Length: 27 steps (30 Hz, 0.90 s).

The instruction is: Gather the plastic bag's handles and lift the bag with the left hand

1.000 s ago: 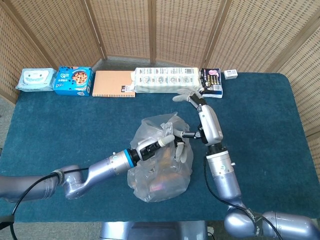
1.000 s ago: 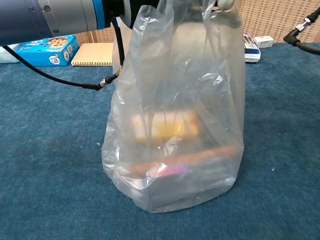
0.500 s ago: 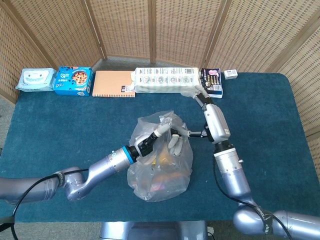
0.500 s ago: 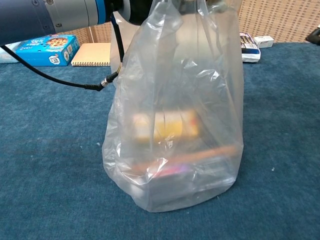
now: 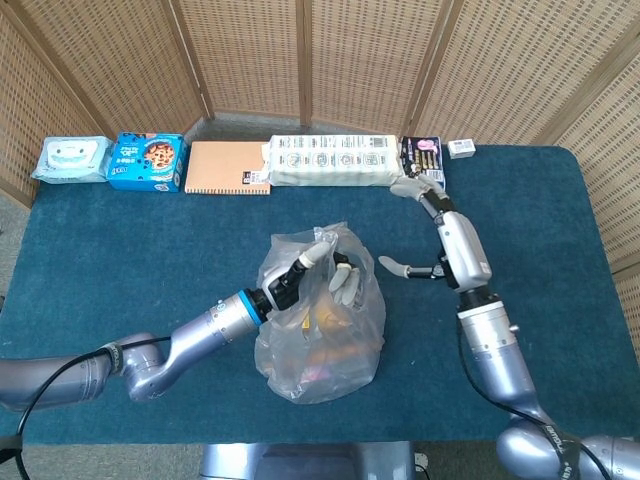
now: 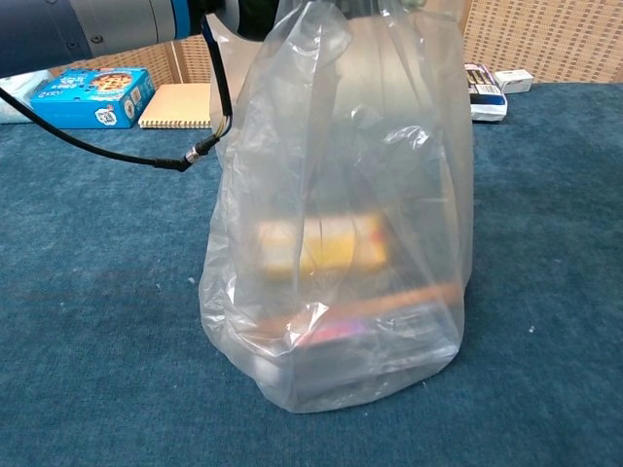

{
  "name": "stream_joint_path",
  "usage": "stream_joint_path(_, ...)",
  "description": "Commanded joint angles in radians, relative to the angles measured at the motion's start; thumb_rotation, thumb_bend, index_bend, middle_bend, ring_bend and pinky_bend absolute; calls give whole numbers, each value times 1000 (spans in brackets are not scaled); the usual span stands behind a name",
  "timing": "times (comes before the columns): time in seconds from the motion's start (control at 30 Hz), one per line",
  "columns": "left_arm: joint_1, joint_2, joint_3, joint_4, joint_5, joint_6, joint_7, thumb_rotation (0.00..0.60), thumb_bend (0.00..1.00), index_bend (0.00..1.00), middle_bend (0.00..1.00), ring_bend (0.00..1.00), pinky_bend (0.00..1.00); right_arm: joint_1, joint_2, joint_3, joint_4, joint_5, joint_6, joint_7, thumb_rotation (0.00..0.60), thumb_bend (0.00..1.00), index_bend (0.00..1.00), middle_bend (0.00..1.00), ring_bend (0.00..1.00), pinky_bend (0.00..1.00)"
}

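A clear plastic bag stands on the blue table, its top drawn up tall. My left hand grips the gathered handles at the top of the bag. In the chest view the bag fills the middle with its bottom resting on the cloth, and only my left forearm shows at the top edge. A yellowish box and a flat orange-pink item lie inside. My right hand hovers to the right of the bag, fingers spread, holding nothing.
Along the far edge lie a wipes pack, a blue cookie box, an orange notebook, a long white pack, a dark box and a small white box. A wicker screen stands behind.
My right hand has let go of the bag's top and drawn away to the right. My left hand has closed on the handles and risen a little, stretching the bag taller.
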Motion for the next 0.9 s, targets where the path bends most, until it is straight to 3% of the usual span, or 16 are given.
stream_joint_path(0.03,4,3,-1,0,6,0,-7,0,289,728,650,678,533,-19,24,-8,-3,-19,-5,31,599,104,207,161,54,70)
stream_joint_path(0.6,15,27,-5,-15,35,7,-72,0,288,728,650,678,533,-117,125,-51,0,-155,19,215,600,106,207,169,65,70)
stream_joint_path(0.9,23,56,-17,-42,49,28,-158,0,289,728,650,678,533,-181,155,-98,66,-254,58,343,599,120,239,207,108,108)
